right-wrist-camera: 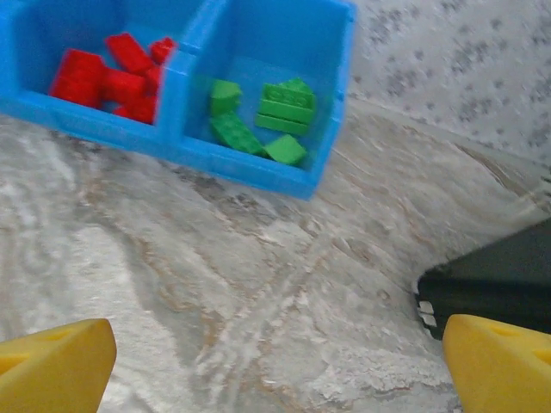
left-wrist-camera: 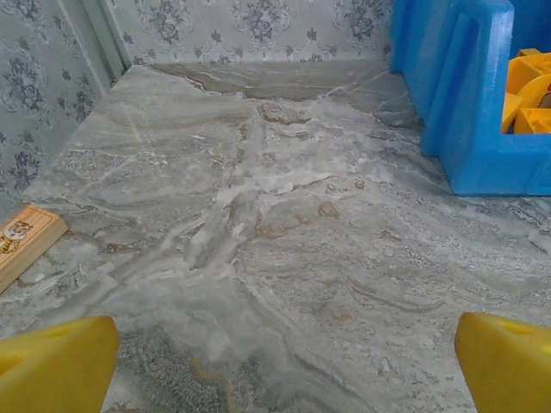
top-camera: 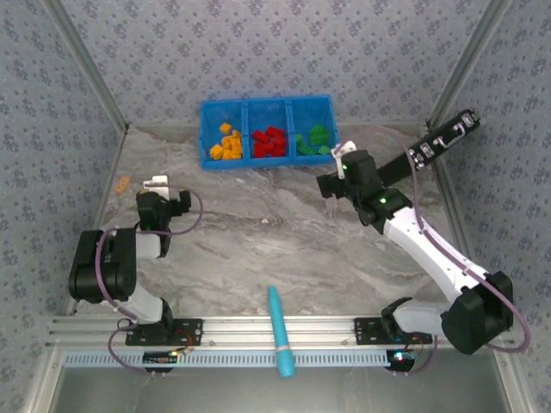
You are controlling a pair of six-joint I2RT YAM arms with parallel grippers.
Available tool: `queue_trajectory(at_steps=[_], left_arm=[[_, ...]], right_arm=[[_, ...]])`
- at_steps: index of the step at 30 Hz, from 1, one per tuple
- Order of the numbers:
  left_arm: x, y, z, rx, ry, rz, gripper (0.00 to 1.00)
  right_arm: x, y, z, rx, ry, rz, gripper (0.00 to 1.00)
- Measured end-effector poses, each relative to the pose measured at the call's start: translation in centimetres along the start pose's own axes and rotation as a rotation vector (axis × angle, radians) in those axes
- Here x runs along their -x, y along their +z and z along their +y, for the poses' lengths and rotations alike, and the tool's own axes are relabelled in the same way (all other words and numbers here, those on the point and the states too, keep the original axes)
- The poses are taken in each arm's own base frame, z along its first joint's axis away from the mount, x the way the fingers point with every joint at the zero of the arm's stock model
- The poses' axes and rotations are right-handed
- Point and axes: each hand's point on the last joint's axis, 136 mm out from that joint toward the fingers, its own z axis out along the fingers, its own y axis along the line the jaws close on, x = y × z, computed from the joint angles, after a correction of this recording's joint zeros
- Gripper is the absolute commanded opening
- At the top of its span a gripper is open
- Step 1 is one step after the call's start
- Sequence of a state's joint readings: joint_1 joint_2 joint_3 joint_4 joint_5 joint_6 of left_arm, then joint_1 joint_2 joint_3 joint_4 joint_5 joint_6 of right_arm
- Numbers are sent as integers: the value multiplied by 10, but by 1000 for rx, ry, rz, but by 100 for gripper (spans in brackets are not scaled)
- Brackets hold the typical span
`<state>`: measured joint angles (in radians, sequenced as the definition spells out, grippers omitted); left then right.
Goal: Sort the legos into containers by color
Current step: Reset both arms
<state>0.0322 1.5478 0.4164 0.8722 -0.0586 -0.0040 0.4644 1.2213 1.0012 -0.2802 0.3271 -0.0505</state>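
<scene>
The blue container (top-camera: 267,105) stands at the back of the marble table with three compartments. Orange-yellow legos (top-camera: 227,144) lie in its left compartment, red legos (top-camera: 269,142) in the middle, green legos (top-camera: 315,139) in the right. My left gripper (top-camera: 157,184) hovers open left of the container, nothing between its yellow fingers (left-wrist-camera: 60,361); the container's corner (left-wrist-camera: 465,103) and orange-yellow legos (left-wrist-camera: 529,95) lie ahead of it on the right. My right gripper (top-camera: 337,169) is open and empty just off the container's right front corner (right-wrist-camera: 258,168), facing the red legos (right-wrist-camera: 112,73) and green legos (right-wrist-camera: 267,116).
A teal pen (top-camera: 279,331) lies across the front rail. A long black device (top-camera: 443,138) leans at the right wall, its end (right-wrist-camera: 499,275) close to my right gripper. A small orange wooden tile (top-camera: 123,182) (left-wrist-camera: 21,241) lies by the left wall.
</scene>
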Motion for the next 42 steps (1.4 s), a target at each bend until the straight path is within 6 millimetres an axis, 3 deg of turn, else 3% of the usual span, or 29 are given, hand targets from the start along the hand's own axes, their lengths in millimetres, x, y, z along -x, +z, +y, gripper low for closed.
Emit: queue_trajectory(at_steps=[5,8,11,17,26,32,42], left_arm=[[-12,0,-4,-23,-6,49,100],[-14,-1,-5,-26,-9,59,100],[-15,-1,-5,-27,-13,63,100],[-16,-1,-5,-30,-13,65,100],[-16,-1,-5,-30,-13,65,100],[-16,-1,-5,-30,-13,65,100],[-16,-1,-5,-30,-13,65,100]], right_arm=[[-69,22,-72,-154,133,7,99],[-112,34,-105,-213,199,17,99],[-136,45,-111,-202,231,18,99],[-162,57,-92,-129,234,-10,99],[-157,74,-91,-86,241,-80,99],[-175,93,-85,-62,255,-49,99],[-165,94,-92,-81,274,-83,100]])
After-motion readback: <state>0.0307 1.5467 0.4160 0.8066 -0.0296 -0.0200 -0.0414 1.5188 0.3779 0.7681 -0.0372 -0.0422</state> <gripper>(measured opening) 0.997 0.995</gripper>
